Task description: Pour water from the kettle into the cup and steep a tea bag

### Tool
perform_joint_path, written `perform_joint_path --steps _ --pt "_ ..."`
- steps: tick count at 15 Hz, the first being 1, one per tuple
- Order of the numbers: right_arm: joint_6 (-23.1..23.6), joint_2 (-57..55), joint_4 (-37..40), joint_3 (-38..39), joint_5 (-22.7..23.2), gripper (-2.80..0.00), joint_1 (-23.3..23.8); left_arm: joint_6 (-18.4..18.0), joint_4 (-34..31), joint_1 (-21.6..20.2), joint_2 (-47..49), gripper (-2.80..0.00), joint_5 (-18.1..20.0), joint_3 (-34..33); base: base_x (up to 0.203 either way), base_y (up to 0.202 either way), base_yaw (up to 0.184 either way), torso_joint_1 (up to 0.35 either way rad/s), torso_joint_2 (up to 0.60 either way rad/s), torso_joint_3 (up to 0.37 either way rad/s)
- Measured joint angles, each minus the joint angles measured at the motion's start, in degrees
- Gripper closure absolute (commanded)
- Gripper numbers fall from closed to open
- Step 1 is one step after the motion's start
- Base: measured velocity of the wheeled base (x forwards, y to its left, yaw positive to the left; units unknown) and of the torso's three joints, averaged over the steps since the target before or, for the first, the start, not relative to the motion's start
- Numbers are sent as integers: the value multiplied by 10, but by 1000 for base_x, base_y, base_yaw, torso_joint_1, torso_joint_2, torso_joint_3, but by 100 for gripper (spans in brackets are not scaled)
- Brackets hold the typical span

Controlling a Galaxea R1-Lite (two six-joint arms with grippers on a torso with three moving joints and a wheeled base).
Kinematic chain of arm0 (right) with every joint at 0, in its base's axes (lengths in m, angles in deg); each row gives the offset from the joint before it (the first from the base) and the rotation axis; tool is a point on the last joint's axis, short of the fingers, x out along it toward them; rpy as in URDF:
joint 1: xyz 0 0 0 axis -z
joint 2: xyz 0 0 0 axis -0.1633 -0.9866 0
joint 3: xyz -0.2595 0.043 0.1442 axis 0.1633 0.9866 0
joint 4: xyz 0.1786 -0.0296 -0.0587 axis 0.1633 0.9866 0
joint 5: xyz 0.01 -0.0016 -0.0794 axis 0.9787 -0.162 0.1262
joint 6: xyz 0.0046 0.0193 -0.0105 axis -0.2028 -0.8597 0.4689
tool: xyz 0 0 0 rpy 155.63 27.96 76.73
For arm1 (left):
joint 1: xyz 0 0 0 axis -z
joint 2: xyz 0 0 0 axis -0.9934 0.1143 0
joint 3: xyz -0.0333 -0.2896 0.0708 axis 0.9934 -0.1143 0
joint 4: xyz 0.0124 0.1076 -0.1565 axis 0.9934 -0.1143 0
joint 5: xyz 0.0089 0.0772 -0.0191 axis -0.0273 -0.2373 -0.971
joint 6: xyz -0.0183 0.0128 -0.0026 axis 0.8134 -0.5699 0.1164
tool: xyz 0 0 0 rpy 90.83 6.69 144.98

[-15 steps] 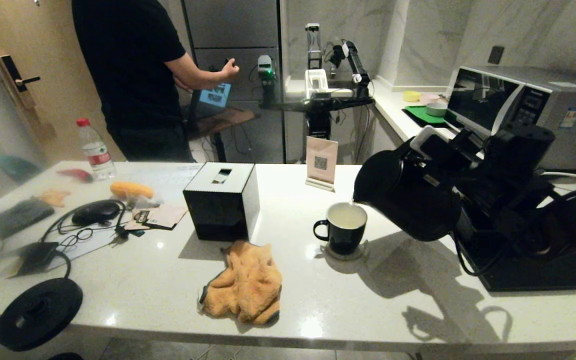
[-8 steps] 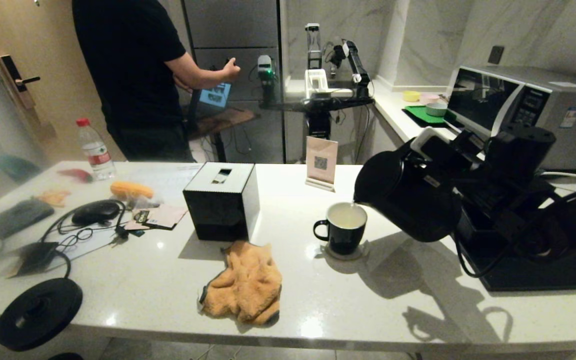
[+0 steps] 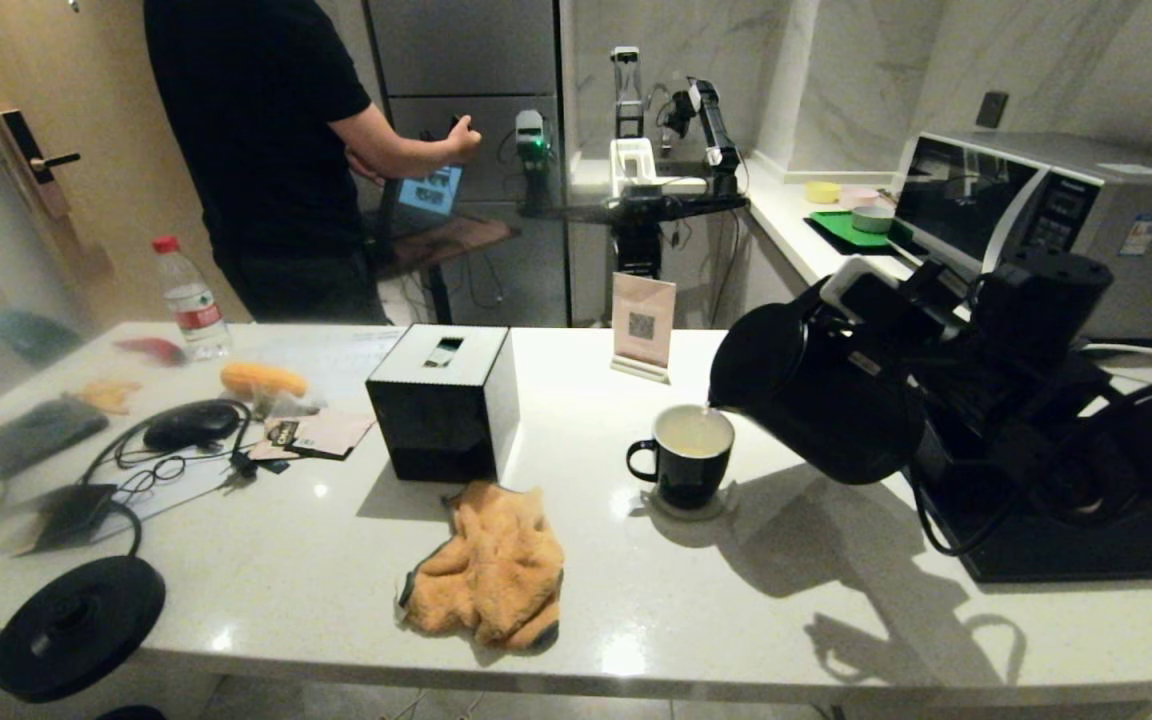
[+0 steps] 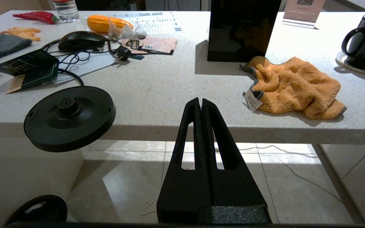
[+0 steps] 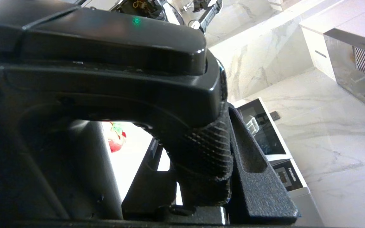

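Observation:
The black kettle point(image 3: 816, 400) hangs tilted to the left, its spout just over the rim of the black cup point(image 3: 681, 470), which stands on a round coaster. A thin stream runs from the spout, and pale water point(image 3: 694, 432) fills the cup's white inside. My right gripper point(image 5: 201, 152) is shut on the kettle's ribbed handle point(image 5: 206, 148). The tea bag point(image 4: 116, 30), a small pale pouch, lies far to the left on the table beside an orange object. My left gripper point(image 4: 201, 103) is shut and empty, parked above table height, out past the front edge.
A black tissue box point(image 3: 443, 400) and an orange cloth point(image 3: 489, 565) lie left of the cup. The kettle's base disc point(image 3: 76, 625) sits at the front left corner. A QR sign point(image 3: 643, 325), a microwave point(image 3: 1056, 215), a mouse point(image 3: 191, 425) with cables and a person point(image 3: 266, 150) are behind.
The kettle keeps its tilt over the cup with the stream still running; the right arm has shifted only slightly. The left arm has not moved.

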Motion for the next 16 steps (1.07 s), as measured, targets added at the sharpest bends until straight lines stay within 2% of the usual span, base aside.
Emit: perform_joint_path --steps 3,8,16 --pt "-12 0 -11 0 0 0 0 0 0 0 0 0 0 0 0 0 0 0 0 0" --pt "-67 9 -10 10 -18 0 3 0 0 0 0 0 0 0 0 0 0 0 0 0" --pt "-186 29 -9 37 -71 0 6 0 0 0 0 0 0 0 0 0 0 0 0 0"
